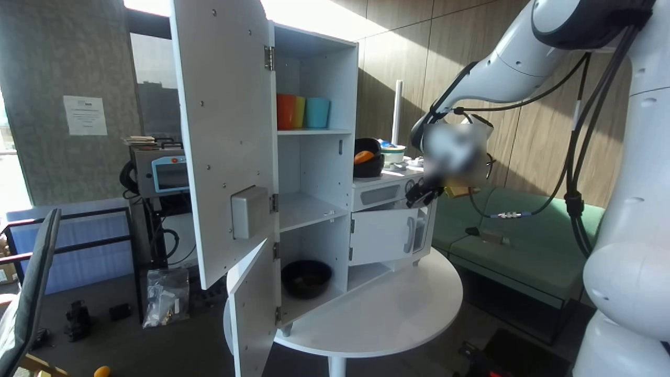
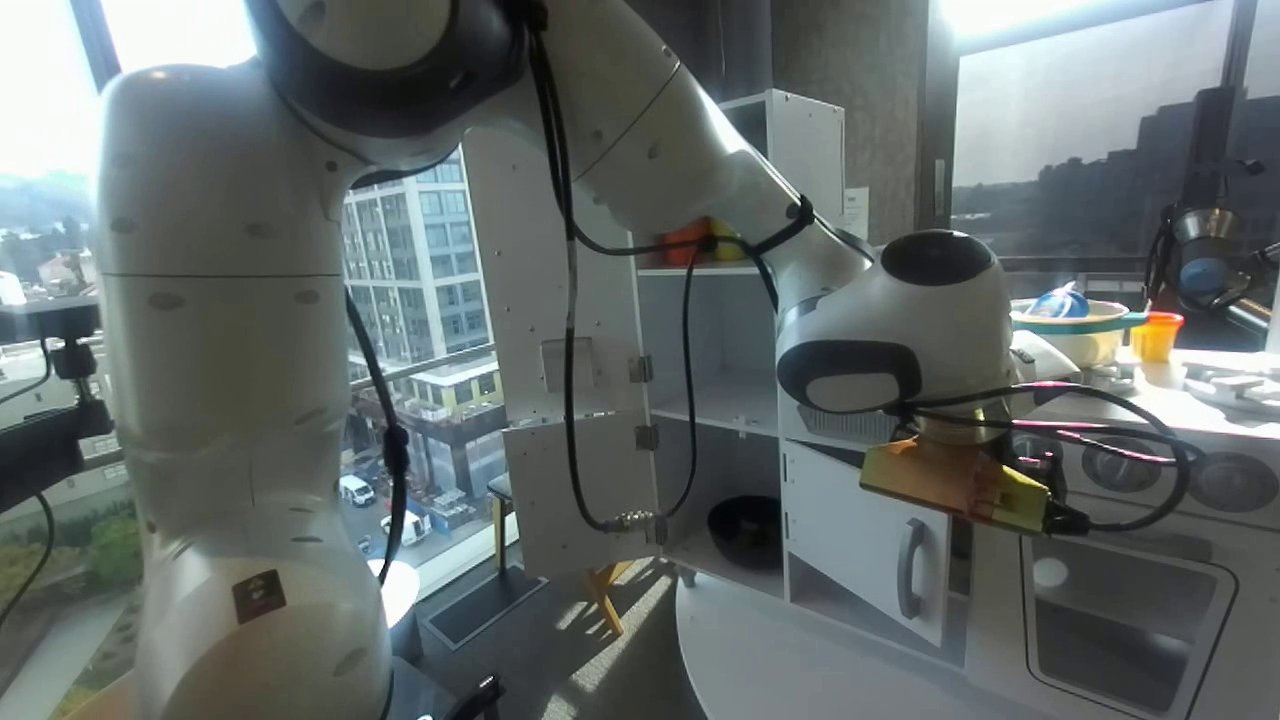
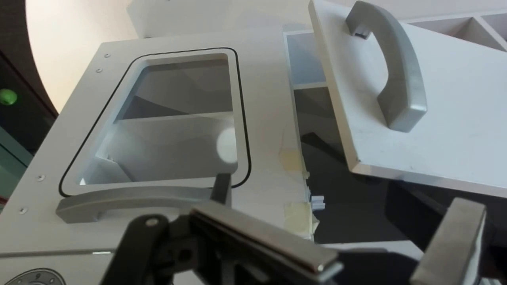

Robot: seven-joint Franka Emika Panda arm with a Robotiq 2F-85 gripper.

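While two jaws stand spread, one oven handle point(image 3: 134, 196), one cabinet-door handle point(image 3: 401, 59) nearby; three cups point(image 1: 299, 111) shelved.

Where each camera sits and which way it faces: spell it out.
An exterior view: sits before the tall cabinet, facing its open shelves; the arm and gripper show at right.
An exterior view: close to the arm, large at left, looking past it toward the oven and cabinet.
Wrist view: sits on the wrist, facing the oven and small door; gripper fingers show.
Both exterior views share the black bowl.
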